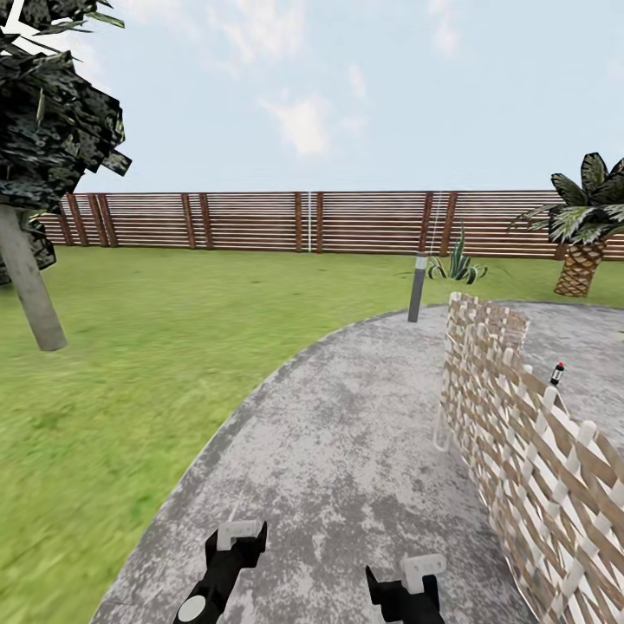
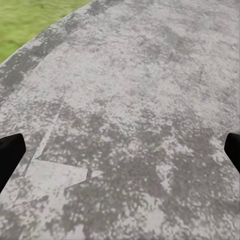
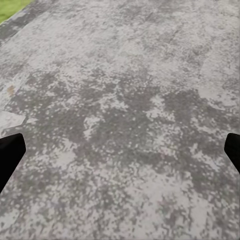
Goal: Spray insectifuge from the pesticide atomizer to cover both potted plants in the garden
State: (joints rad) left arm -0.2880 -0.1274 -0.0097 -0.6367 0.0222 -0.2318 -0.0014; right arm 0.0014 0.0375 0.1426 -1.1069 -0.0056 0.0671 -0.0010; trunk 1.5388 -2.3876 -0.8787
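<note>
From the head camera I look out over the garden; the round mottled-grey patio (image 1: pixel 347 451) curves away ahead of me, with the lawn (image 1: pixel 130 364) wrapping its left edge and running back to the brown slatted fence (image 1: pixel 260 221). My left gripper (image 1: pixel 234 542) and my right gripper (image 1: pixel 414 582) both sit low at the near edge of the patio, over bare paving, with nothing between their fingers; in the left wrist view the left fingertips (image 2: pixel 10 155) stand at opposite sides of the picture, wide apart, above grey stone with a strip of grass at one corner; in the right wrist view the right fingertips (image 3: pixel 10 152) are spread just as wide over the same speckled paving, so both are released and empty.

The pesticide atomizer (image 1: pixel 556 373) shows as a small dark bottle with a pale head and a red dot, peeking just above the top edge of the wicker seat back (image 1: pixel 529 442) that runs along the right side of the patio; I cannot tell what it rests on, as the weave hides its base; it is well apart from both grippers.

A grey bollard lamp (image 1: pixel 418 288) stands at the far edge of the patio; just behind it on the grass is a spiky plant (image 1: pixel 458 264); a palm (image 1: pixel 585 230) rises at the far right, and a dark-leaved tree (image 1: pixel 35 173) leans at the left.
</note>
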